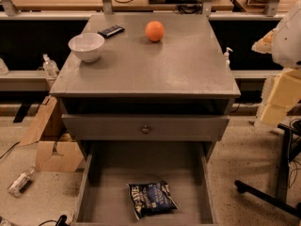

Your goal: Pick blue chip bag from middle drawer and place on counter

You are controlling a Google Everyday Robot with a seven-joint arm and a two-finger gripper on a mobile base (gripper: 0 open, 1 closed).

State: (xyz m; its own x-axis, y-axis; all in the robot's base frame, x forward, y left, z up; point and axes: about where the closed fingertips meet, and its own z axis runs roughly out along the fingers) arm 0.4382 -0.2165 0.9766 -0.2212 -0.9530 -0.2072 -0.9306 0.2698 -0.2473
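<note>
The blue chip bag [151, 199] lies flat on the floor of the open middle drawer [89, 187], near the drawer's front and slightly right of centre. The drawer is pulled far out below a grey drawer front with a small round knob [146, 129]. The counter [155, 65] is the grey cabinet top above. My gripper is in view. It and a white rounded part of the robot [289, 36] show at the right edge, above and to the right of the counter.
On the counter stand a white bowl [87, 46] at the back left, a flat black wrapper [111, 30] behind it and an orange [154, 31] at the back centre. Cardboard [51, 145] lies on the floor at the left. A black chair base [277, 192] stands at the right.
</note>
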